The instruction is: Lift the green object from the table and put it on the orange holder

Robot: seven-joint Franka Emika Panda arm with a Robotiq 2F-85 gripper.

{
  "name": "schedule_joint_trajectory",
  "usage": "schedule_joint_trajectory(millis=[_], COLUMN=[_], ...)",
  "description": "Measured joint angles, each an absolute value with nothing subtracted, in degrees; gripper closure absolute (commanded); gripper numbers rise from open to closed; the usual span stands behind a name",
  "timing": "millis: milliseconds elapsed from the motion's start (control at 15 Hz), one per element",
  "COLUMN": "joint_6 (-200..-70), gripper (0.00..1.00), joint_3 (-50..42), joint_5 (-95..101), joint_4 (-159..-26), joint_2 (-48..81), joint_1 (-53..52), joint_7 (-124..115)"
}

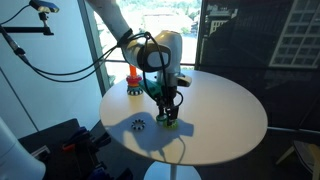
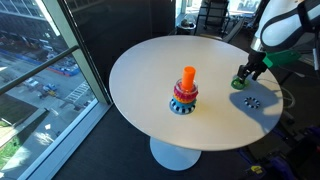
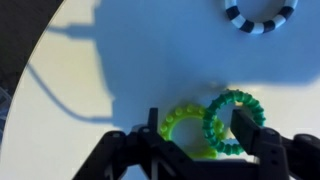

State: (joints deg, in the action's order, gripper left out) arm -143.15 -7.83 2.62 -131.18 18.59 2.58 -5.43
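Trouble ahead: hovering low over table (image 3: pixel 120 50) with gripper (image 3: pixel 200 138) spread wide, pinching nothing, straddling yellow-green ring lying flat against green object. Could snag 2 rings together on closing.

On the round white surface (image 2: pixel 140 70), the upright orange plastic peg holder (image 2: pixel 187 85) stands with rings around its foot. Well apart from that holder lie the flat dark green ring (image 3: pixel 232 122), touching a yellow-green ring (image 3: pixel 183 128), and a black-and-white toothed ring (image 3: pixel 260 15) nearby.
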Motion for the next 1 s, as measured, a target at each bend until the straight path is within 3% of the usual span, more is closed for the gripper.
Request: schedule_joint_trajectory(millis=[400, 467, 533, 733, 1000], joint_6=[-143.15, -143.15, -143.15, -143.15, -143.15], gripper=[0.27, 0.25, 0.11, 0.0, 0.0], joint_3=[-7.63, -7.57, -7.47, -7.04, -6.86], joint_5=[2.62, 2.62, 2.62, 2.62, 3.17], joint_4=[-130.43, -130.35, -130.32, -130.29, -130.29], joint_2=[19.42, 19.35, 19.22, 18.81, 18.65], joint_1=[2.28, 2.24, 2.23, 2.16, 1.32], joint_7=[-5.43, -5.43, -5.43, -5.43, -5.44])
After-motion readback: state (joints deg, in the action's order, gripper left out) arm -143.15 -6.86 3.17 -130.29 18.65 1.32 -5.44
